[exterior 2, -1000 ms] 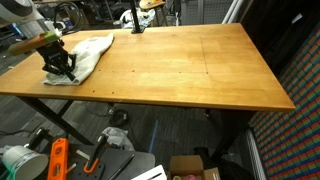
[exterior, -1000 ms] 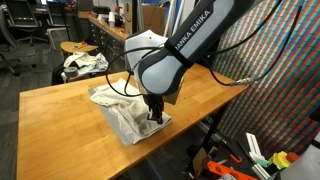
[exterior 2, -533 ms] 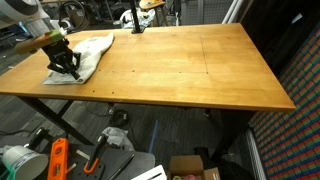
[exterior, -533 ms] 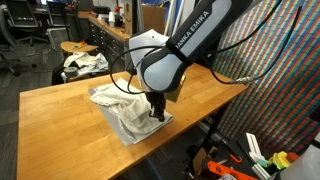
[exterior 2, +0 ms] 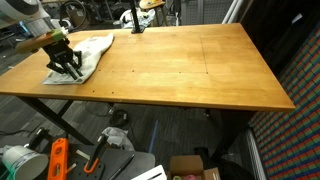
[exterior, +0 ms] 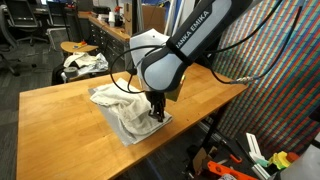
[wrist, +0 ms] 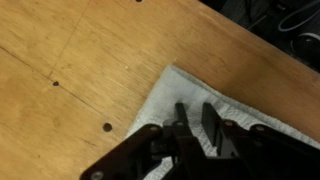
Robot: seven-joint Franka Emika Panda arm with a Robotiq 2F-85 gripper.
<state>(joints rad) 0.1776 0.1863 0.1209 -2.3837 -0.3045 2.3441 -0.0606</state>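
Robot hand [exterior: 155, 116] points straight down on a crumpled white cloth [exterior: 118, 108] near the tabletop [exterior: 55, 112] edge — fingers slightly parted, holding nothing — cloth directly beneath, lying mostly to one side

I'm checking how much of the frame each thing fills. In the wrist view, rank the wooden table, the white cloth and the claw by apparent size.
1. wooden table: largest, fills much of the picture.
2. white cloth and claw: look alike; the claw is nearest the camera, so unranked.
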